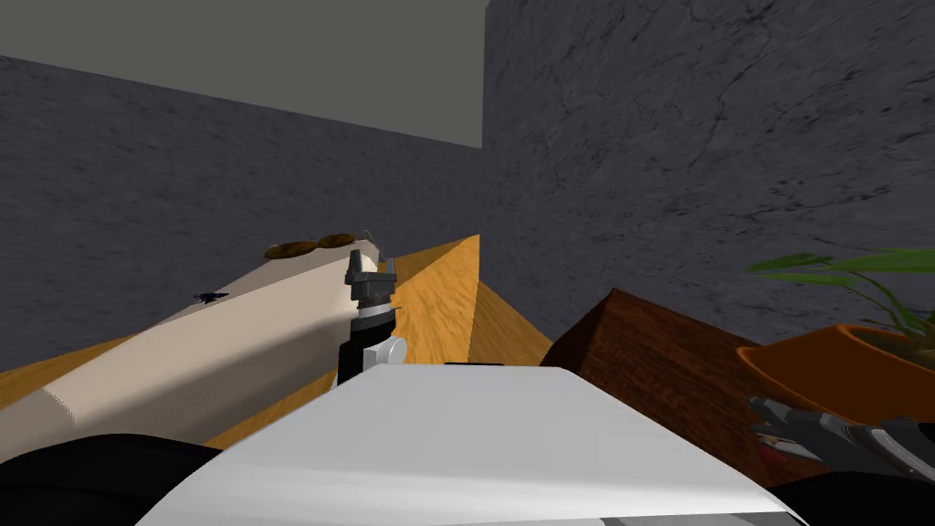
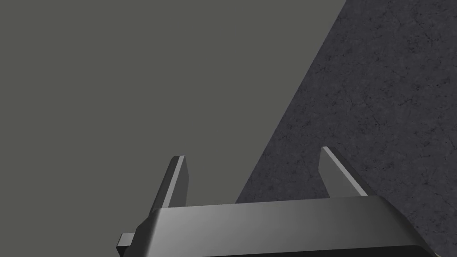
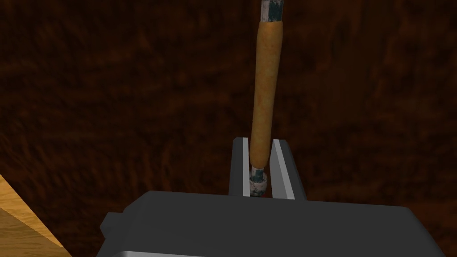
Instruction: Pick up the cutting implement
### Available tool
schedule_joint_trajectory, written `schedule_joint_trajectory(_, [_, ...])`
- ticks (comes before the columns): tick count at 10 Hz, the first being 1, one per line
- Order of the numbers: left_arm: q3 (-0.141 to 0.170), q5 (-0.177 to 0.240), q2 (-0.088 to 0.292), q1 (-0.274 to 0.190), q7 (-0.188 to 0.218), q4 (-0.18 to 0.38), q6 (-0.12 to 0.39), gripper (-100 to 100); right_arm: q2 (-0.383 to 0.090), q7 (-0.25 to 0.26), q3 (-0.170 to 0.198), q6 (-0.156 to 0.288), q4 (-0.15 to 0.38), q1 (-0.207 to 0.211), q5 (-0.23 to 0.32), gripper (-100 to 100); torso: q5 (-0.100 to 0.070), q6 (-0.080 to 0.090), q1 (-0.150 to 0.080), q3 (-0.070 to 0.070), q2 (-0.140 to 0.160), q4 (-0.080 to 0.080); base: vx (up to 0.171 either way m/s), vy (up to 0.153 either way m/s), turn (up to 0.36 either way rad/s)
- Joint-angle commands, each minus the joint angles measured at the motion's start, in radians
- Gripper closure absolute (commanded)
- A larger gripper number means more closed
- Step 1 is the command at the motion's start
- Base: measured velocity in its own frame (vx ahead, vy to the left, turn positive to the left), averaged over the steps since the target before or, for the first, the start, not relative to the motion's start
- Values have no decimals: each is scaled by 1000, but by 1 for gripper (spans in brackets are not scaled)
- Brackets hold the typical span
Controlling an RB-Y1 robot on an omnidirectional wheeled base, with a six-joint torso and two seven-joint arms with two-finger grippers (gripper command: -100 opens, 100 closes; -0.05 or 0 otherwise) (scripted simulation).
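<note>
- While the right gripper (image 3: 259,142) sits at about 2 o'clock from my chest, its fingers stand narrow, pressing both sides of the knife (image 3: 264,89) at the butt end of its orange-brown handle (image 3: 261,134).
- Knife lies over the dark brown table (image 3: 111,111), pointing straight away from the gripper toward 12 o'clock. Whether it touches the wood I cannot tell. A plant pot (image 1: 826,365) stands just beyond the gripper, toward 1 o'clock.
- Handle looks round, slim and stiff. I judge it light, and it should not bend or crush.
- Grip is right at the end, next to the small metal cap (image 3: 257,180), so the long part ahead may droop or swivel between the flat fingers. A hold nearer mid-handle, short of the grey collar (image 3: 271,11), would balance better.
- Round, smooth shape may be slippery, so lift slowly and level.
- Left gripper (image 2: 251,153), raised near 11 o'clock, has its fingers wide apart, holding nothing.
</note>
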Motion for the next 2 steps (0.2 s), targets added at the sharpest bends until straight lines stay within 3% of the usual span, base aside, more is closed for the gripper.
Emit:
schedule_joint_trajectory(1, [0,0,0,0,0,0,0,0,0,0,0,0,0,0,0,100,0,0,0,0,0,0,64,25,-58])
schedule_joint_trajectory(2, [0,0,0,0,0,0,0,0,0,4,1,-2,0,0,1,0,0,-2,-1,2,3,1,10,5,11])
